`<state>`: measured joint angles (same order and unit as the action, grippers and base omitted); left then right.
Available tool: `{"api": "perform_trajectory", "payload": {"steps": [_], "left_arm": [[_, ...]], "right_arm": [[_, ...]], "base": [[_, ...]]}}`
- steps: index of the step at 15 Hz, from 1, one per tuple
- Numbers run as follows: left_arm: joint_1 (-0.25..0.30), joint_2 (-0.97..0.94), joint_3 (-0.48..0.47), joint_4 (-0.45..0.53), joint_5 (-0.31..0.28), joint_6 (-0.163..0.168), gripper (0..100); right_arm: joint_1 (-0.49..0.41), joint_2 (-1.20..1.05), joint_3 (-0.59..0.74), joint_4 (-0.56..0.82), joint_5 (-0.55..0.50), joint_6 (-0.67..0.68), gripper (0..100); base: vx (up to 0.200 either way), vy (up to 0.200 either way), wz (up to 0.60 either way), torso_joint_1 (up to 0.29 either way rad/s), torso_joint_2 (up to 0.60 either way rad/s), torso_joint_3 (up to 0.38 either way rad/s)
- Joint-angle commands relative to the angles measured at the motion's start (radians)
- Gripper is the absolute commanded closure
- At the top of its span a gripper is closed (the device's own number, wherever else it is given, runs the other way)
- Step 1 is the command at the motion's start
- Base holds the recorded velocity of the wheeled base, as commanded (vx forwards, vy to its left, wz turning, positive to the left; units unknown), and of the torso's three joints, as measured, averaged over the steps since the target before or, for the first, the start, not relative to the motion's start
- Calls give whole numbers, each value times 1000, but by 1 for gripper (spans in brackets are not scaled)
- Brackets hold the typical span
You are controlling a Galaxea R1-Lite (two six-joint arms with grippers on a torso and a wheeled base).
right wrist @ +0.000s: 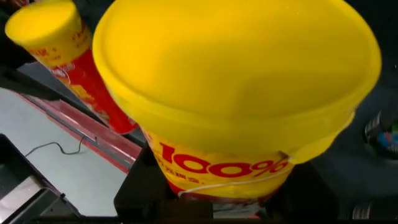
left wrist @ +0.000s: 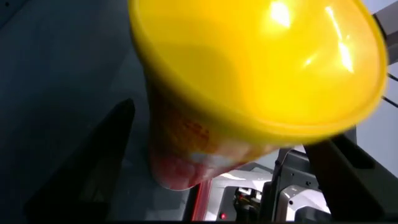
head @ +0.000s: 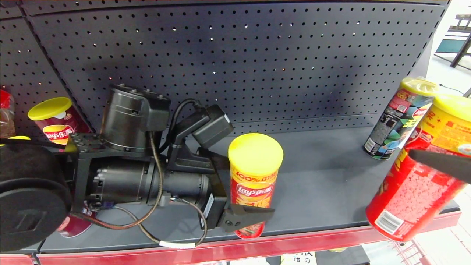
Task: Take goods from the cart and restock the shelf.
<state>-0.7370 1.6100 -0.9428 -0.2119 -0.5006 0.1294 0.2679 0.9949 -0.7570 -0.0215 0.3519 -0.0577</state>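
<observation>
1. Grey shelf [head: 323,198] with a red front lip.
2. Tilted red can [head: 412,198], held off the shelf's right end, clamped in the right gripper [head: 432,165].
3. Upright yellow-lidded can [head: 254,173] stands at the shelf's front edge. The left gripper [head: 252,211] has its jaws spread either side of it, with a gap showing.
4. Dark can [head: 397,121] at the right rear.

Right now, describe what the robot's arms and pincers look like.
The left arm is matte black: stubby cylindrical joint housings, a flat bracket with bolt holes, a boxy camera on a stalk. Black and brown cables loop along it, one with a white sleeve. The left pincer is black and angular. The right pincer shows as a black tapered bar.
</observation>
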Motion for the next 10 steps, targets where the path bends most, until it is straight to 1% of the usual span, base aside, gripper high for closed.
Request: {"api": "perform_trajectory", "payload": {"steps": [1, 2, 3, 5, 7, 8, 10], "left_arm": [[2, -87, 48, -1, 17, -11, 0], [2, -124, 73, -1, 28, -27, 0], [2, -142, 82, -1, 31, -34, 0], [7, -229, 136, 0, 47, -79, 0], [19, -303, 217, 0, 96, -106, 0], [24, -334, 248, 0, 111, -120, 0], [24, -355, 268, 0, 148, -157, 0]], "right_arm": [[22, 214, -108, -90, 12, -1, 100], [27, 291, -136, -153, 13, -1, 100], [34, 324, -153, -178, 18, -1, 100], [96, 426, -232, -202, 32, -1, 100], [125, 501, -260, -216, 33, -5, 100], [132, 544, -274, -245, 32, -11, 100], [134, 617, -309, -304, 35, -44, 100]], "base": [[0, 0, 0, 0, 0, 0], [0, 0, 0, 0, 0, 0], [0, 0, 0, 0, 0, 0], [0, 0, 0, 0, 0, 0], [0, 0, 0, 0, 0, 0], [0, 0, 0, 0, 0, 0], [0, 0, 0, 0, 0, 0]]}}
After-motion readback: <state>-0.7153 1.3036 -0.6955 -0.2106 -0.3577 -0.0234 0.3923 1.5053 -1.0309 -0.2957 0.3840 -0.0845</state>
